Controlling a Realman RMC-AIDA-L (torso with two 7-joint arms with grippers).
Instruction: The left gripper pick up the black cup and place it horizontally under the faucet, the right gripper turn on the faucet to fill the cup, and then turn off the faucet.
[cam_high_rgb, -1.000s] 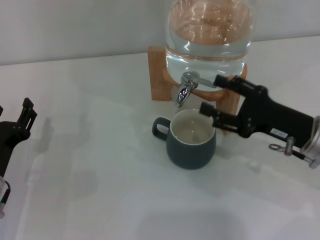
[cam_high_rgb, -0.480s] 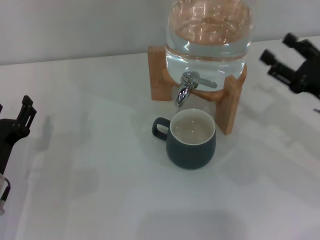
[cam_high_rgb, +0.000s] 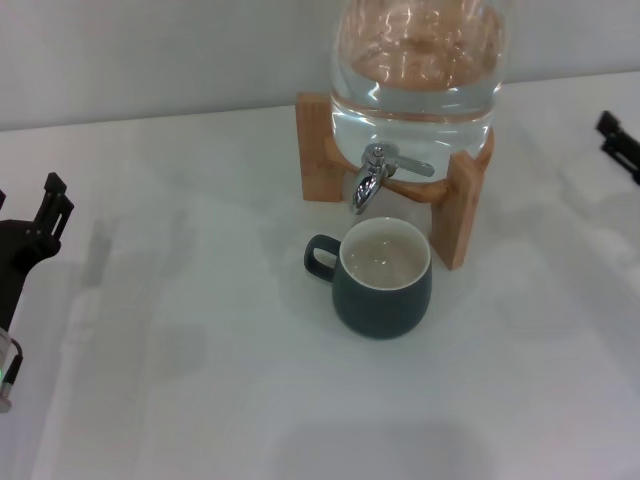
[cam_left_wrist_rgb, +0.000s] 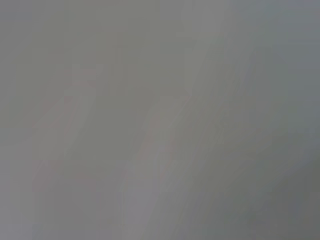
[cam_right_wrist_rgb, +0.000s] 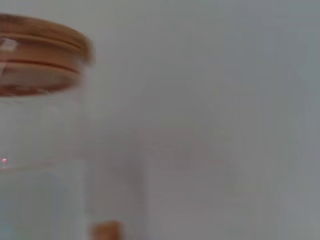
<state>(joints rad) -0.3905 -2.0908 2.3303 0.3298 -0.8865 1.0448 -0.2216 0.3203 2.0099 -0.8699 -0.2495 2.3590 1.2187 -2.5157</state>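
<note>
While our left gripper (cam_high_rgb: 35, 235) sits at the surface's (cam_high_rgb: 200, 400) left edge, jaws unreadable, the black cup (cam_high_rgb: 382, 278) stands upright below the faucet (cam_high_rgb: 375, 172) near the far edge; our right gripper (cam_high_rgb: 620, 145) shows at the right edge, jaws equally unreadable.

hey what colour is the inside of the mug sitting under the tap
Cream-white inside the black cup, with dark slate-grey outside; the head view shows it best.

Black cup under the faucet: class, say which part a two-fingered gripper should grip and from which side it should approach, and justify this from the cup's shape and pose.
Probably the rim wall of the black cup, from above on its front, away from the faucet. It stands upright and open, the spout overhangs the back, and the loop handle looks too small.
</note>
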